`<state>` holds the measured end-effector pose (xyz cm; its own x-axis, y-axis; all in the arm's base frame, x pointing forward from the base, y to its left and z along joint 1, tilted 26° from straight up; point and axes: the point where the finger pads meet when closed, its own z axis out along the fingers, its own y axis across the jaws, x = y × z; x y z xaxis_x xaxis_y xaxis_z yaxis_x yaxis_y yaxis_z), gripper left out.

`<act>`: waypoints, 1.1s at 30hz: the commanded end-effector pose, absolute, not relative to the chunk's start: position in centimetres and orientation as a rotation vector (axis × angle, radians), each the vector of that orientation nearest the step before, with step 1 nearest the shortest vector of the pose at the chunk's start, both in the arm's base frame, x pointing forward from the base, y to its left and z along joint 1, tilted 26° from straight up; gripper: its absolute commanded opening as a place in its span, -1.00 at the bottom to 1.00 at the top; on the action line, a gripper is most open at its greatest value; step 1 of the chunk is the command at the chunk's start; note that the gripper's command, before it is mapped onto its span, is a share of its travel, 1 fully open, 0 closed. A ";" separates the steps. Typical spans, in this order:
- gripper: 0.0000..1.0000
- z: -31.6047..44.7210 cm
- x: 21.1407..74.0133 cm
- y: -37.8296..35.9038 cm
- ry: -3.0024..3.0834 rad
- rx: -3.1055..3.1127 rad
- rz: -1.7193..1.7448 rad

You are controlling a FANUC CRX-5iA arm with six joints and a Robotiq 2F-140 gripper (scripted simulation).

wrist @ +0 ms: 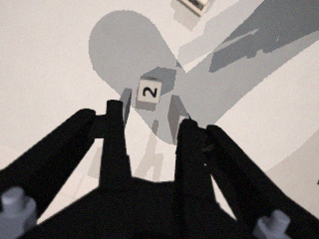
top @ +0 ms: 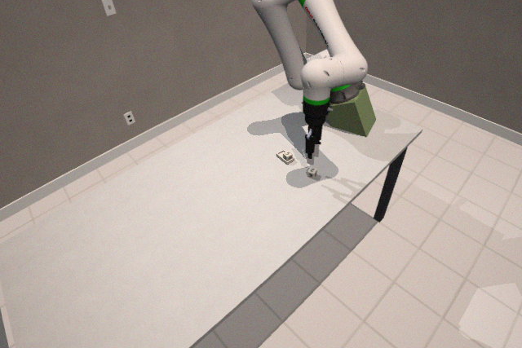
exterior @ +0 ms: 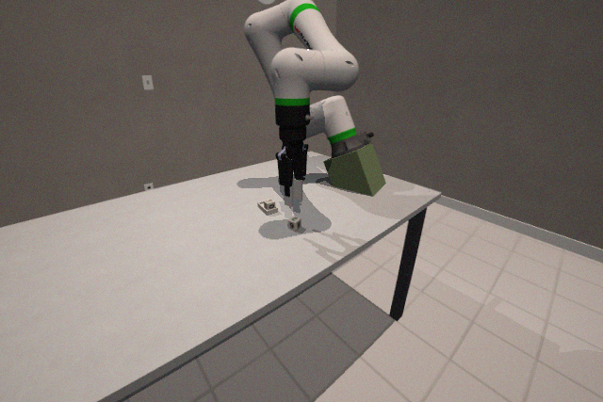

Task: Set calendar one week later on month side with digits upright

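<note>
A small white cube (top: 311,173) (exterior: 293,223) (wrist: 149,91) stands alone on the table, with a 2 on its top face. My gripper (top: 309,159) (exterior: 292,201) (wrist: 150,103) points straight down and hangs a little above it. The fingers are partly closed, with a narrow gap and nothing between them. In the wrist view the cube lies just beyond the fingertips, in line with the gap. The small calendar tray (top: 281,156) (exterior: 267,205) (wrist: 195,4) lies flat a short way to the left and holds the other cube. Its digits are too small to read.
The arm's green base block (top: 351,114) (exterior: 355,171) stands at the table's far right corner. The table's right edge (top: 370,184) runs close to the loose cube. The white table top (top: 168,218) stretches wide to the left and front.
</note>
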<state>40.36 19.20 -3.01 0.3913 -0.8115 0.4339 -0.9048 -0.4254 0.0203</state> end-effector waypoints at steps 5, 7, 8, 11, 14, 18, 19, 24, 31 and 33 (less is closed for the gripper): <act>-0.42 -3.3 40.4 19.1 -1.516 2.399 0.529; -0.42 -3.5 40.5 19.0 -1.516 2.399 0.529; -0.42 -3.6 40.5 19.0 -1.516 2.399 0.529; -0.42 -4.0 40.5 18.8 -1.516 2.399 0.529; -0.42 -4.4 40.6 18.7 -1.516 2.399 0.529; -0.42 -4.7 40.6 18.6 -1.516 2.399 0.529; -0.42 -4.8 40.7 18.5 -1.516 2.399 0.529; -0.42 -5.5 40.8 18.2 -1.516 2.399 0.529; -0.42 -6.5 41.0 17.8 -1.516 2.399 0.529; -0.42 -6.8 41.0 17.7 -1.516 2.399 0.529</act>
<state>40.92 17.83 -6.40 0.3916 -0.8123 0.4322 -0.9050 -0.4249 0.0212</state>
